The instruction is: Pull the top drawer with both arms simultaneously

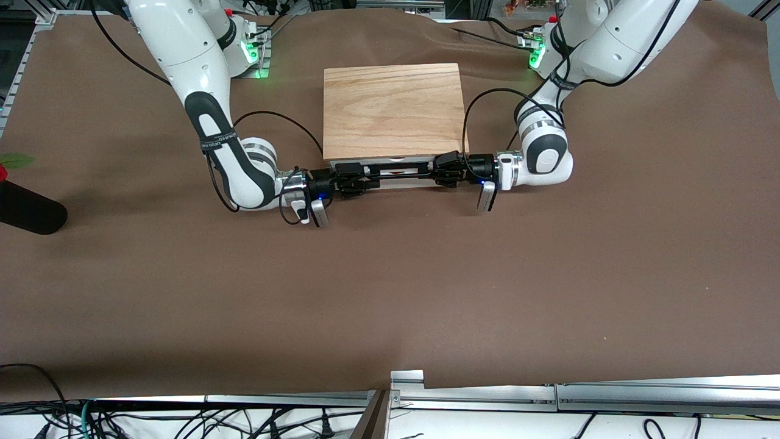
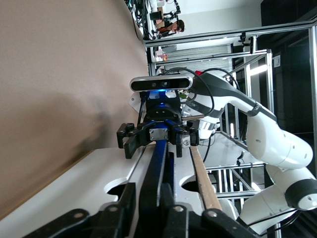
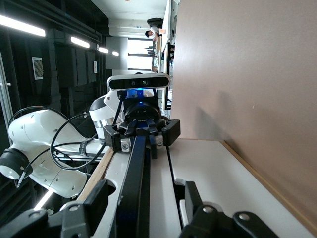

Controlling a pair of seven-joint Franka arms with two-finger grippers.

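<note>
The top drawer's white front [image 1: 396,182] sits close under the near edge of the light wood casing [image 1: 391,110]. Its black bar handle [image 1: 399,171] runs across the front. My left gripper [image 1: 448,169] holds one end of the bar. In the left wrist view its fingers [image 2: 128,201] are shut on the handle [image 2: 161,163]. My right gripper [image 1: 355,178] straddles the other end. In the right wrist view its fingers [image 3: 190,198] stand apart, with the handle [image 3: 134,178] near one finger and a gap to the other. Each wrist view shows the other arm's gripper farther along the bar.
A black cylinder [image 1: 30,210] with a red and green sprig lies at the right arm's end of the table. A metal rail [image 1: 475,390] and loose cables line the edge nearest the camera. Both arms' cables loop beside the casing.
</note>
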